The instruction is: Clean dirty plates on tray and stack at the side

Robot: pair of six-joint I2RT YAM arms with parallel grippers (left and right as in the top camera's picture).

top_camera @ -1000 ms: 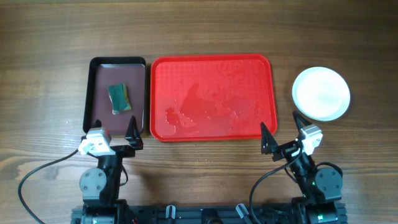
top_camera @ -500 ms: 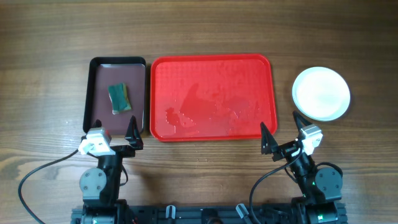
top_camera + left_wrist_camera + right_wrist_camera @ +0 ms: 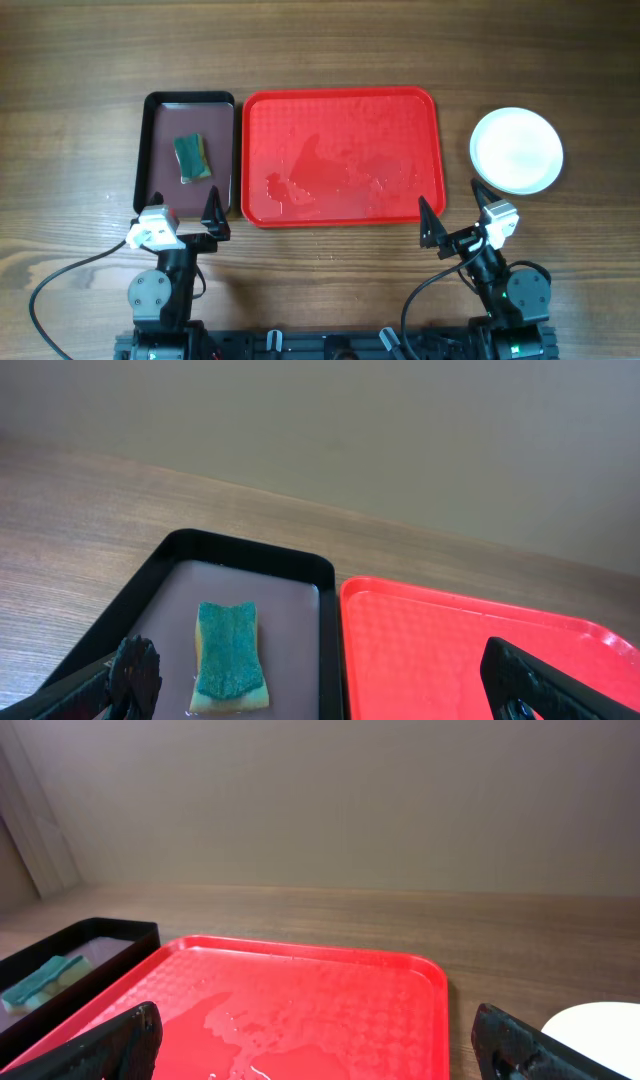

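Table (image 3: pixel 80 150) of brown wood grain, seen from above, with my two arms at its near edge. My left gripper (image 3: pixel 180 215) is spread wide and pinches nothing; it hangs just short of the near end of a small dark maroon tray (image 3: pixel 190 97) with a black rim. My right gripper (image 3: pixel 455 210) is spread just as wide and also holds nothing, close to the near right corner of the large red tray (image 3: pixel 340 95). A black cable (image 3: pixel 60 275) loops across the wood beside my left arm. Further out, the two trays lie side by side, almost touching, the maroon one on my left. A green-topped sponge (image 3: pixel 192 158) lies flat near the middle of the maroon tray. The red tray's textured floor carries wet patches and droplets, mostly toward its near half. To my right of the red tray, apart from it and directly on the wood, the plates (image 3: pixel 516 150) show as a single white round, so I cannot count how many are stacked. From my wrist cameras, a plain pale wall (image 3: pixel 320 800) rises beyond the far edge.
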